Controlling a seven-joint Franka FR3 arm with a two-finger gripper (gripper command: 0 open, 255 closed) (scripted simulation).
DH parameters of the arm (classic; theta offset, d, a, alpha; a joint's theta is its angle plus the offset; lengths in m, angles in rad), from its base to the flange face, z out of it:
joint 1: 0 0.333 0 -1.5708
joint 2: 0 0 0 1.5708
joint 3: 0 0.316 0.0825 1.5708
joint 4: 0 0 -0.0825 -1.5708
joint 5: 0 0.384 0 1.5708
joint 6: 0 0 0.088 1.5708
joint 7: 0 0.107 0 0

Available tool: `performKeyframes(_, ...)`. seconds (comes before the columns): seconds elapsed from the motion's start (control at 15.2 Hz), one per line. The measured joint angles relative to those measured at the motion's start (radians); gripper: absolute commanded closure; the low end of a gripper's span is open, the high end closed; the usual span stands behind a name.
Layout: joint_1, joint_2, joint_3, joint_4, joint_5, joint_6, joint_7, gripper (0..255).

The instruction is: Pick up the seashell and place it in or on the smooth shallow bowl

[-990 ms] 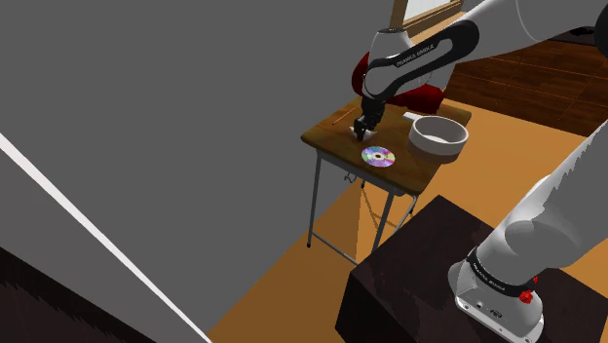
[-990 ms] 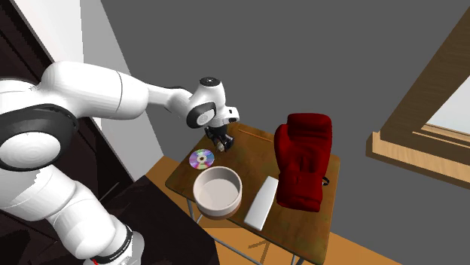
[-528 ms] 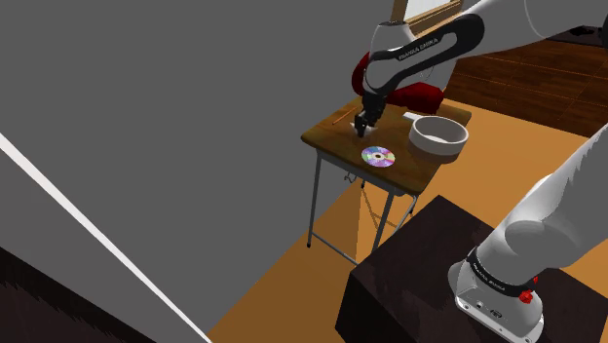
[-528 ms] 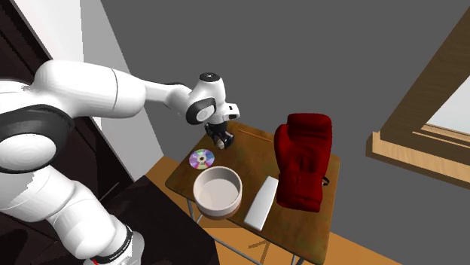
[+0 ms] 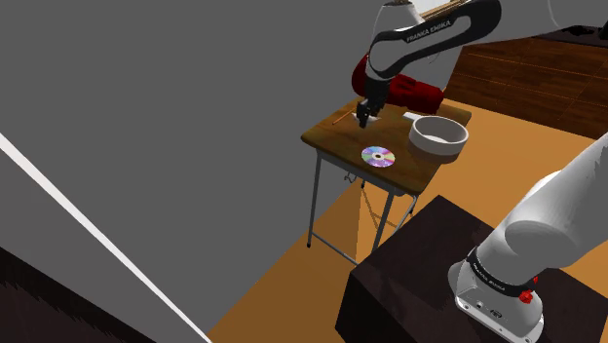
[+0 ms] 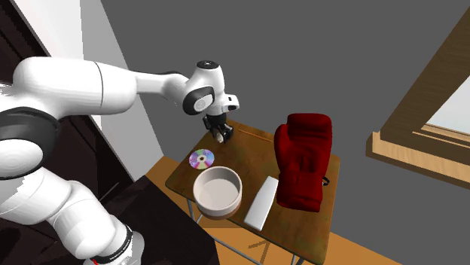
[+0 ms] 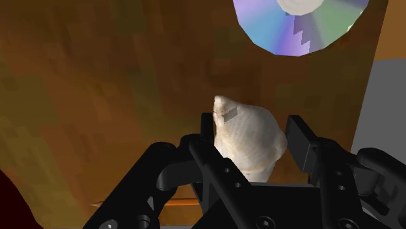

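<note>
Table (image 5: pixel 336 133): one seashell (image 7: pixel 250 140), one bowl (image 5: pixel 430 148)

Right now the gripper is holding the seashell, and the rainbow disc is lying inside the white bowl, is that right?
Not quite. The gripper does clasp the seashell, but the rainbow disc lies flat on the table beside the white bowl, not inside it. The second exterior view shows this.

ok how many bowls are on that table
1: a white bowl on the wooden table, at the side nearest the stand, next to the shiny disc and a flat grey slab. The red glove could hide something small behind it.
</note>
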Motion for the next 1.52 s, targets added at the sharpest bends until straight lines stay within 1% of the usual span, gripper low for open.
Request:
performKeyframes(1.19, 0.001, -0.054, 0.004, 0.181, -0.002, -0.235, 0.0, 255)
performKeyframes(1.39, -0.016, -0.108, -0.018, 0.14, -0.011, -0.246, -0.035, 255)
performKeyframes(1.52, -0.033, -0.169, -0.038, 0.083, -0.022, -0.249, -0.065, 255)
